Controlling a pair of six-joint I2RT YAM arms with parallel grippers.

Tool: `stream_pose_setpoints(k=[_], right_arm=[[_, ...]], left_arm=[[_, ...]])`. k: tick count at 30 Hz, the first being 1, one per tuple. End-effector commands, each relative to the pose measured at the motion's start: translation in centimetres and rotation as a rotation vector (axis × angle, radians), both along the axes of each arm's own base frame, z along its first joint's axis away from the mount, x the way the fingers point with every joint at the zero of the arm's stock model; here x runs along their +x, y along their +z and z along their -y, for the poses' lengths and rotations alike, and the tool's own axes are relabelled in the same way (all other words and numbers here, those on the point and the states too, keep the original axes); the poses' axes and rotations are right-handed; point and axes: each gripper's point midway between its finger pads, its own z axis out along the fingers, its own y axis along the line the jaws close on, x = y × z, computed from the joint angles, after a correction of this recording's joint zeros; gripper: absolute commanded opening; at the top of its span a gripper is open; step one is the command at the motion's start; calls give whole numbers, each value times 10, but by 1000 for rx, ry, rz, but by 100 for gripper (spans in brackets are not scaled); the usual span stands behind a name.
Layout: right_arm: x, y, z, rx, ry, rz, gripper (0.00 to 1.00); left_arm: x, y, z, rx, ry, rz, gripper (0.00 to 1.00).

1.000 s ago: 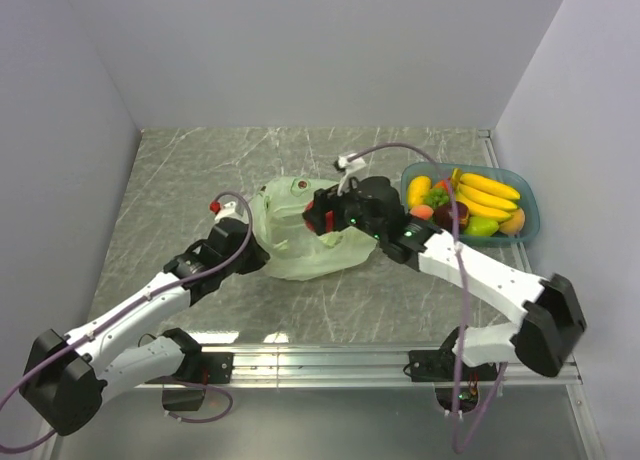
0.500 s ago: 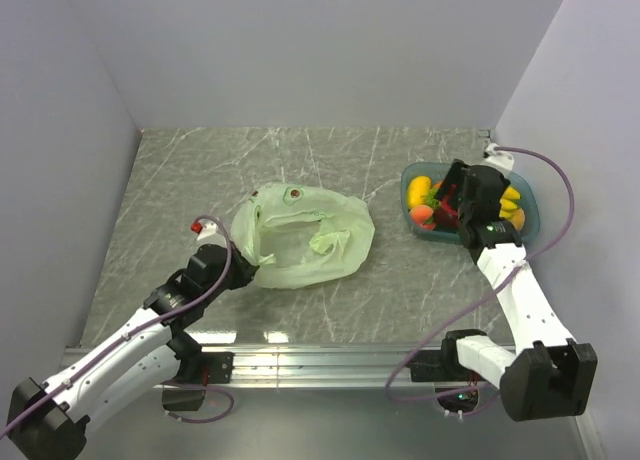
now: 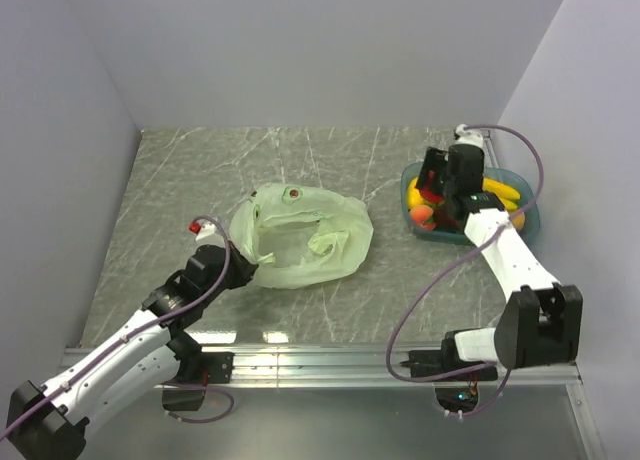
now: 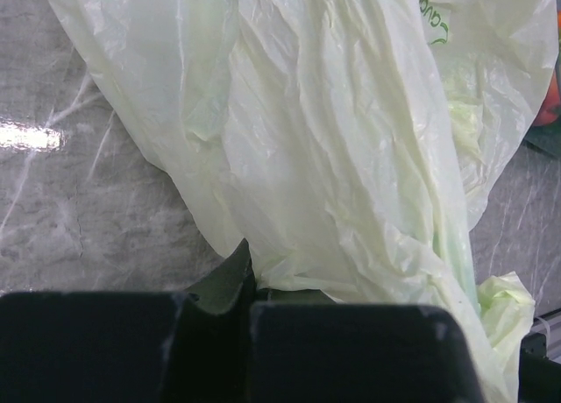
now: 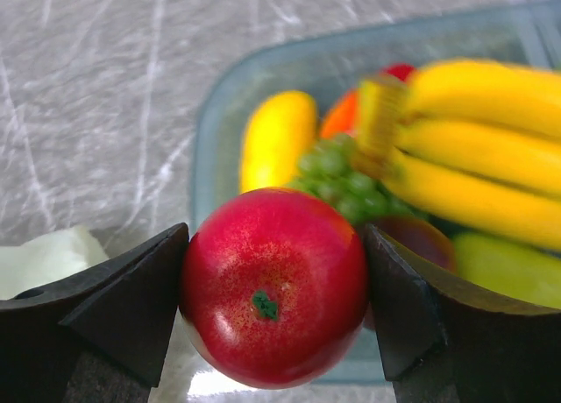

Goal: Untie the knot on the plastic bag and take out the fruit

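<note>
The right claw is now sitting farther left and farther back over the blue tray than half a second ago, while the left arm and the plastic bag are lying just where they were. The right claw is standing wide and clamping a red apple between its two dark fingers - the apple is hanging just above the near rim of the tray. Behind it in the tray are lying the bananas, the green grapes, a yellow fruit and a dark purple fruit. The bag is lying slack and crumpled on the bench, well apart from the tray. The left claw is pressing together at the bag's left edge, pinching the thin film - the wrist view is showing the plastic running down between its fingers
</note>
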Motion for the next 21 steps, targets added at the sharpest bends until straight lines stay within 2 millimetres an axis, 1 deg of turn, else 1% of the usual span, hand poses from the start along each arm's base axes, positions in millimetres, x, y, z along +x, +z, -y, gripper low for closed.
stream_pose_setpoints(k=[1,3,7,8,10,11,13,14,17,20,21], right_arm=[[27,18,-12,-117,50,31,5],[36,8,-22,-173,71,-2,7],[45,-12,-6,-276,-38,-93,9],[45,-14,4,-315,-93,-104,17],[45,-20,12,-354,-145,-121,34],[43,-22,18,-378,-182,-134,48],[42,-28,22,-393,-201,-154,60],[42,-29,22,-396,-205,-156,70],[42,-30,17,-390,-189,-158,83],[42,-22,3,-387,-150,-133,89],[42,-17,0,-379,-141,-118,89]], left_arm=[[4,3,0,18,-5,23,1],[5,3,1,20,-6,23,1],[6,6,-1,21,2,29,1],[6,6,-2,25,7,30,1],[5,9,-4,21,12,42,1],[5,9,-4,24,11,45,1],[4,12,-6,19,12,60,1],[3,12,-6,14,15,64,1],[3,14,-9,2,29,76,1],[5,16,-11,-2,46,85,1],[5,18,-11,-2,49,88,1]])
